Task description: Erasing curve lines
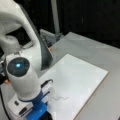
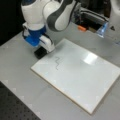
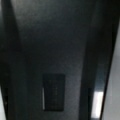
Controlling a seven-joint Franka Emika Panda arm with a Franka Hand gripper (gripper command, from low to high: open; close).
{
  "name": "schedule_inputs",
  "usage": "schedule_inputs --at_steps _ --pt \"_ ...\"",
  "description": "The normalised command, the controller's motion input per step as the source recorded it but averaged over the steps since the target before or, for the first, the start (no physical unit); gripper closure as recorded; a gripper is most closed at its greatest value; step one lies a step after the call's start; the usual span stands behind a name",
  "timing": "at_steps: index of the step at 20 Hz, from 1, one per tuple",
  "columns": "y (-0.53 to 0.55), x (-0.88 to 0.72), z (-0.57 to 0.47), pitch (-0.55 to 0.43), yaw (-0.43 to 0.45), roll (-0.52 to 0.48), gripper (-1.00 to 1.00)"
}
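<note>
The curve lines [image 2: 57,63] are one thin dark squiggle near the left end of the white board [image 2: 82,80]; it shows in both front views, low on the board [image 1: 82,75] as curve lines [image 1: 58,98]. My black gripper is low over the grey table just off the board's left edge. It is open and points straight down, a short way from the squiggle. In a front view the gripper [image 1: 42,113] sits at the bottom edge, mostly behind the arm's white body. The wrist view is filled by the gripper's own dark body [image 3: 53,62].
The grey table [image 1: 100,47] surrounds the board. A small orange piece [image 2: 81,28] and a bluish translucent thing [image 2: 102,30] lie beyond the board's far edge, near a metal frame [image 1: 50,35]. A black perforated mat [image 2: 15,107] borders the table's near left.
</note>
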Motion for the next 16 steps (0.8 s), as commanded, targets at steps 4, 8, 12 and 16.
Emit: schedule_inputs --at_steps 4,8,12,16 --pt "-0.11 0.14 -0.04 -0.048 -0.053 0.139 -1.00" --pt "-0.08 0.15 -0.08 -0.056 -0.055 0.135 -1.00" --pt "-0.07 0.12 -0.05 -0.050 -0.065 0.140 -1.00" --pt "-0.04 0.09 0.02 -0.035 -0.080 0.130 1.00"
